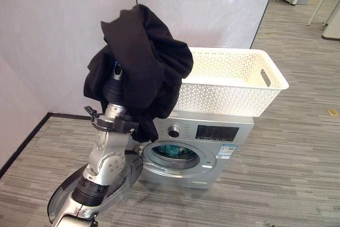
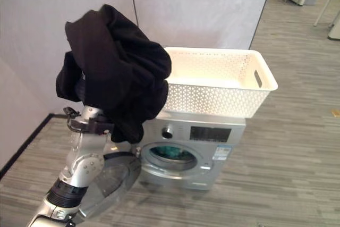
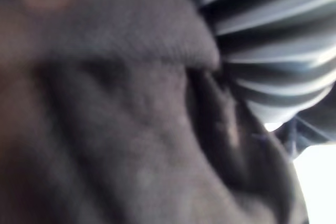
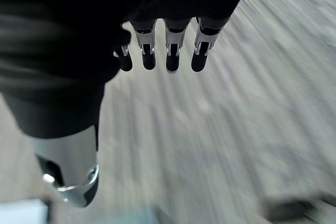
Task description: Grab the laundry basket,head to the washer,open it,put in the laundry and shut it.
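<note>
**A:** Grey wood-look floor and pale wall panels surround a silver washer. What sits on it?

**B:** A white lattice basket rests on top of the washer, overhanging its right side. The round door is swung open, lying low beside the raised arm. Something teal shows inside the drum.

**A:** Where is the laundry?

**B:** A black garment hangs bunched over the left hand, which is raised above the open door, just beside the basket's near end. The cloth drapes down over the wrist and hangs clear of the basket's wall.

**A:** Is that hand grasping it?

**B:** Yes. The fingers are buried in the cloth. The left wrist view shows dark fabric pressed right against the hand's ribbed cover, with no fingers visible.

**A:** And the other hand?

**B:** The right hand appears in its own wrist view, above the floor. Its fingers hang straight in a row, relaxed, and the thumb stands apart. It holds nothing.

**A:** Anything further off?

**B:** Past the basket, well beyond the left hand, white table legs stand at the back of the room.
</note>
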You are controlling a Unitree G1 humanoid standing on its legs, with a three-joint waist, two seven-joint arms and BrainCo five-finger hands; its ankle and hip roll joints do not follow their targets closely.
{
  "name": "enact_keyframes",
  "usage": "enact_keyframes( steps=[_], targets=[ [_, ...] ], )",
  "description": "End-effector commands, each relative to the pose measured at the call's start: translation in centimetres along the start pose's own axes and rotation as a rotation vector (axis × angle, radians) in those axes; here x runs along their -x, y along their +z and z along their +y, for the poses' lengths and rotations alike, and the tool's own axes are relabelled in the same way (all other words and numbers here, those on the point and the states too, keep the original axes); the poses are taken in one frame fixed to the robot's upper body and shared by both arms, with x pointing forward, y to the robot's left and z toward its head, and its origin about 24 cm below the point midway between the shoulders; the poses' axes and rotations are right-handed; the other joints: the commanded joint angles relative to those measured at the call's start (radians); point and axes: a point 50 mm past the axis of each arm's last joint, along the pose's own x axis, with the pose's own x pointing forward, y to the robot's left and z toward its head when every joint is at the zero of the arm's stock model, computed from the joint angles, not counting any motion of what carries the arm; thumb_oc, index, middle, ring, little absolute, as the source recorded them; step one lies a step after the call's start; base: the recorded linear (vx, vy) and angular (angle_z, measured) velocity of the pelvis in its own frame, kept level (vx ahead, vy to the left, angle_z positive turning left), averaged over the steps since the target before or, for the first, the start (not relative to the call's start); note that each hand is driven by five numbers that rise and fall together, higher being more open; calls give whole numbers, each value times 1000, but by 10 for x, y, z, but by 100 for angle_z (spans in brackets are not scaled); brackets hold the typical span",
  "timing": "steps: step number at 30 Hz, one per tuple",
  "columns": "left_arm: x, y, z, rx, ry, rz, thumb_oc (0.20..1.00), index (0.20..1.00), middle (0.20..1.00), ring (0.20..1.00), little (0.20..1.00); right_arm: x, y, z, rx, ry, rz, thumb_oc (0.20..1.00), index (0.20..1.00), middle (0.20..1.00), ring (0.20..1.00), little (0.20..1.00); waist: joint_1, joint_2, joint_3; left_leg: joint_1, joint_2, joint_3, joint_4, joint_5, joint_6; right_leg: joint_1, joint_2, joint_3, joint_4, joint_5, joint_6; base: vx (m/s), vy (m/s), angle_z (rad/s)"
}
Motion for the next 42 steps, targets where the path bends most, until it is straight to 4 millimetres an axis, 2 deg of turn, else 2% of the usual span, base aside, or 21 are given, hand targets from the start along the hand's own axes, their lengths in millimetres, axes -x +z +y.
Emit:
enact_keyframes(
  steps=[1,2,4,8,12,15,23,30,32,33,34,36,38,39,42],
  targets=[
    [1,19,4,13,-15,-100,200,200,200,200,200,1,-2,1,84,34,-15,1000,1000,1000,1000,1000,38,-34,-49,-1,84,-55,42,-90,-46,-82,-93,-58,38,70,58,-51,-62,4],
    [6,19,8,24,7,-100,200,200,200,200,200,3,-7,9,112,71,-23,1000,1000,1000,1000,1000,42,-33,-45,-6,82,-64,46,-87,-48,-82,-90,-64,43,64,55,-41,-44,5],
    [8,18,8,34,11,-95,200,200,200,200,200,3,-8,13,112,86,-27,1000,1000,1000,1000,1000,43,-33,-42,-10,81,-71,50,-85,-50,-82,-88,-67,46,60,53,-28,-33,6],
    [15,12,5,78,17,-75,200,200,200,200,200,2,7,19,148,89,-91,1000,1000,1000,1000,1000,53,-35,-32,-22,78,-93,65,-84,-54,-80,-81,-84,60,44,43,-21,-44,21],
    [20,4,2,94,15,-40,200,200,200,200,200,3,23,33,215,131,-164,1000,1000,1000,1000,1000,62,-41,-14,-31,75,-103,126,-109,-53,-85,-70,-82,106,16,26,-8,-46,22],
    [22,0,-2,97,-1,-13,200,200,200,200,200,5,38,42,276,166,-232,1000,1000,1000,1000,1000,71,-48,24,-56,67,-111,200,-135,-50,-106,-61,-78,169,-17,12,-63,-44,14],
    [17,-7,-11,124,-30,9,200,200,200,200,200,13,82,68,332,220,-401,1000,1000,1000,1000,1000,83,-48,172,-195,63,-137,422,-197,-52,-260,-57,-109,452,-117,-7,-117,-39,23],
    [9,-17,-20,139,-53,35,200,200,200,200,200,19,121,72,299,180,-524,1000,1000,1000,1000,1000,76,-45,268,-329,71,-155,578,-253,-45,-379,-55,-121,639,-202,-29,-73,-10,12],
    [2,-27,-27,154,-64,57,200,200,200,200,200,24,149,67,239,125,-607,1000,1000,1000,1000,1000,65,-43,325,-418,57,-163,669,-285,-37,-467,-67,-119,730,-232,-37,-107,51,4],
    [2,-27,-27,154,-64,57,200,200,200,200,200,24,149,67,239,124,-607,1000,1000,1000,1000,1000,65,-43,323,-422,56,-163,672,-287,-37,-472,-68,-119,734,-234,-37,-75,63,-5],
    [1,-29,-28,150,-66,59,200,200,200,200,200,28,160,65,218,112,-649,1000,1000,1000,1000,1000,61,-41,339,-450,52,-158,699,-295,-34,-503,-69,-114,765,-242,-40,-80,51,-4],
    [-1,-29,-28,139,-65,55,200,200,200,200,200,31,168,62,201,104,-682,1000,1000,1000,1000,1000,56,-38,354,-479,49,-152,725,-301,-33,-539,-70,-105,793,-250,-45,-106,59,-1],
    [-3,-32,-25,122,-55,64,200,200,200,200,200,39,190,56,119,88,-755,1000,1000,1000,1000,1000,47,-30,387,-550,37,-133,800,-328,-25,-629,-66,-78,868,-275,-55,-91,70,-4],
    [-3,-32,-25,122,-56,64,200,200,200,200,200,39,190,56,119,88,-755,1000,1000,1000,1000,1000,48,-31,387,-552,37,-133,802,-329,-25,-631,-66,-77,869,-276,-55,-32,45,-23],
    [-3,-39,-19,106,-6,83,200,200,200,200,200,50,213,51,62,65,-840,1000,1000,1000,1000,1000,36,-26,412,-631,23,-106,866,-347,-17,-722,-65,-62,919,-283,-57,-69,48,-30]
  ],
)
